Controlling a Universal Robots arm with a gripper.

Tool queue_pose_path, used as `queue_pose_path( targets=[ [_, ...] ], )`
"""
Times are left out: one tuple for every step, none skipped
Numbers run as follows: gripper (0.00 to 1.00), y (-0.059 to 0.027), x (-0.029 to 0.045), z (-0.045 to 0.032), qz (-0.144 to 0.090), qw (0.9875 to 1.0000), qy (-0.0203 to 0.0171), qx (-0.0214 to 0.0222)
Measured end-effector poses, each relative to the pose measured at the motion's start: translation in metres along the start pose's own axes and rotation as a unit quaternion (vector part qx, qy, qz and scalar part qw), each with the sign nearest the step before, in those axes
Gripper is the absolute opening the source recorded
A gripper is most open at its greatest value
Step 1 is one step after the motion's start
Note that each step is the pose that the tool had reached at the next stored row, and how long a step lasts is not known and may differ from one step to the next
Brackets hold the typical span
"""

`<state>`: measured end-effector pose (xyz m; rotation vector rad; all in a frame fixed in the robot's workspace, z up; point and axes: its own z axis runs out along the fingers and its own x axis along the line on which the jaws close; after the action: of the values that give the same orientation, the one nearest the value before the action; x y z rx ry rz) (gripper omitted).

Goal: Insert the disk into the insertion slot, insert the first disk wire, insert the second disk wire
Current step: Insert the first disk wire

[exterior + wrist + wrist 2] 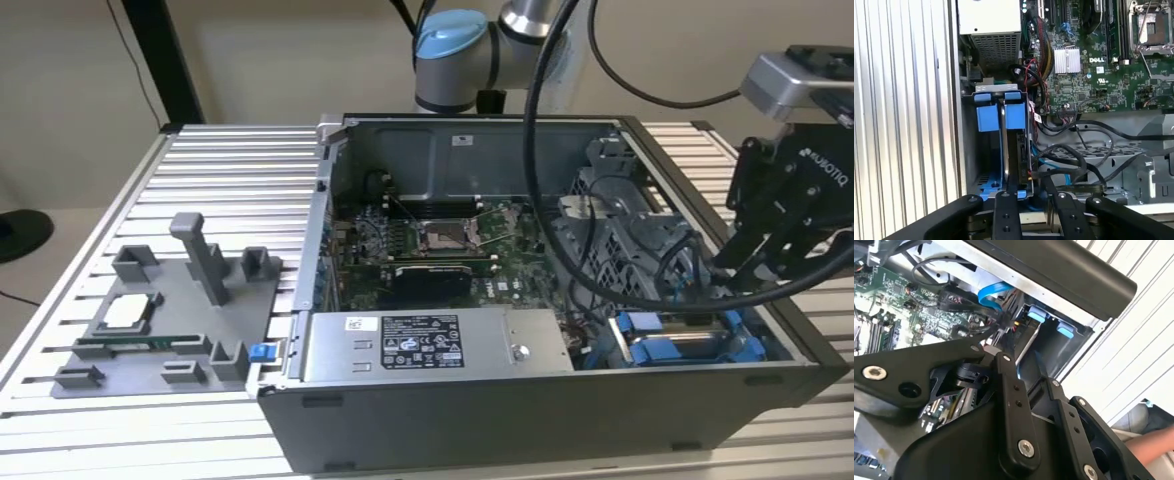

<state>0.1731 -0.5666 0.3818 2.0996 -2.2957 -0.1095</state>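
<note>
The disk [681, 345] sits down in the insertion slot [968, 150] at the case's near corner on the exterior view's right. Its blue carrier tabs [999, 112] stick out at one end, also seen in the second wrist view as blue tabs [1036, 316]. My gripper [747, 265] hangs just above the slot's other end [1026, 190], over the disk's edge. A blue flat wire [991, 292] and a black plug with thin coloured wires [956, 300] lie beside the slot, close to my gripper [1021, 365]. The blue wire [1056, 167] curls among thick black cables [1074, 155].
The open case holds a motherboard [441, 240], a labelled grey power supply [427, 345] and a perforated cage [627, 240]. A grey fixture [160, 320] stands on the ribbed table at the exterior view's left. A person's arm [1149, 445] shows past the case wall.
</note>
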Motion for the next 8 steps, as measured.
queue_pose_path(
  targets=[
    [1.0, 0.0, -0.0006, 0.0, 0.0, 1.0, -0.0002, 0.0008],
    [1.0, -0.0002, -0.0013, -0.0001, 0.0, 1.0, -0.0004, 0.0018],
    [1.0, -0.0008, -0.0019, -0.0001, 0.0, 1.0, -0.0009, 0.0025],
    [1.0, -0.002, -0.0025, -0.0002, 0.0, 1.0, -0.0013, 0.0028],
    [1.0, -0.0039, -0.0031, -0.0003, 0.0, 1.0, -0.0015, 0.0028],
    [1.0, -0.0066, -0.0037, -0.0002, 0.0, 1.0, -0.0018, 0.0028],
    [1.0, -0.0095, -0.0044, 0.0004, 0.0, 1.0, -0.002, 0.0028],
    [1.0, -0.0119, -0.0051, 0.0012, 0.0, 1.0, -0.0023, 0.0027]
  ],
)
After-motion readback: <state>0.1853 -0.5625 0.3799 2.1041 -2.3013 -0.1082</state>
